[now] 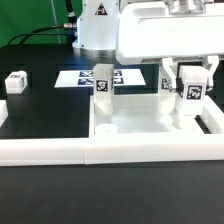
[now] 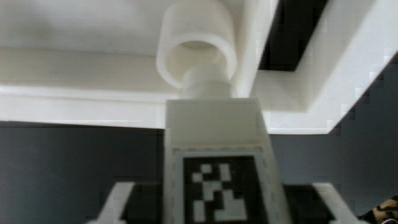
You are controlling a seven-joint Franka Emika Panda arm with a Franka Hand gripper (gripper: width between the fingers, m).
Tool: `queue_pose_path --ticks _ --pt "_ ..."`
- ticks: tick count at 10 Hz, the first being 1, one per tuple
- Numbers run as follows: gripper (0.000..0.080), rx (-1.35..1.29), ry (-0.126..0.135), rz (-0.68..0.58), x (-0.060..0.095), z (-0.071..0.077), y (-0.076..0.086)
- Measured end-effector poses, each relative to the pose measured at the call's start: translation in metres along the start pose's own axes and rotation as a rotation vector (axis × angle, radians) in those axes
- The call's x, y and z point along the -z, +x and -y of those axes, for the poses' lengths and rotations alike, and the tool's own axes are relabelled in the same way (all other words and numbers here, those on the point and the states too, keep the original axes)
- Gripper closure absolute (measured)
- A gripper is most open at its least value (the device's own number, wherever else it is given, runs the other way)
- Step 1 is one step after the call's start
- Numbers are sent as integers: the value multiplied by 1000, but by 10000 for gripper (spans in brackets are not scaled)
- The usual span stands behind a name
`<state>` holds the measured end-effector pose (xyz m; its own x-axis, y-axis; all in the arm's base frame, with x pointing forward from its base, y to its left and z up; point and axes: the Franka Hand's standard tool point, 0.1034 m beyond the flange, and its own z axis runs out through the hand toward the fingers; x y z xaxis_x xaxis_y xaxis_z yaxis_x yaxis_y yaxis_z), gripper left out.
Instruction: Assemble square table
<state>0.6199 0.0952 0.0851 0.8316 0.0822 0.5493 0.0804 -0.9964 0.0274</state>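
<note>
The square table's white slab (image 1: 140,118) lies with its raised rim up in the middle of the exterior view. One tagged white leg (image 1: 101,84) stands upright at its far left corner. My gripper (image 1: 190,86) is shut on a second tagged leg (image 1: 190,96), held upright at the slab's near right corner. In the wrist view that leg (image 2: 217,135) fills the middle between my fingers (image 2: 121,200), its round end (image 2: 199,55) against the slab's inner corner (image 2: 89,105). A third leg block (image 1: 15,82) lies on the table at the far left.
The long low white border wall (image 1: 60,151) runs along the front of the slab. The marker board (image 1: 85,76) lies flat behind the slab. The arm's white base (image 1: 95,25) stands at the back.
</note>
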Motion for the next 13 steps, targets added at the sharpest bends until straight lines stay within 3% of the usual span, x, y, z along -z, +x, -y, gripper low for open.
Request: queue_pose_path --ticks 8,13 --pt "509 24 0 35 -2 -3 -7" --pt "509 31 -8 56 -15 -11 -8"
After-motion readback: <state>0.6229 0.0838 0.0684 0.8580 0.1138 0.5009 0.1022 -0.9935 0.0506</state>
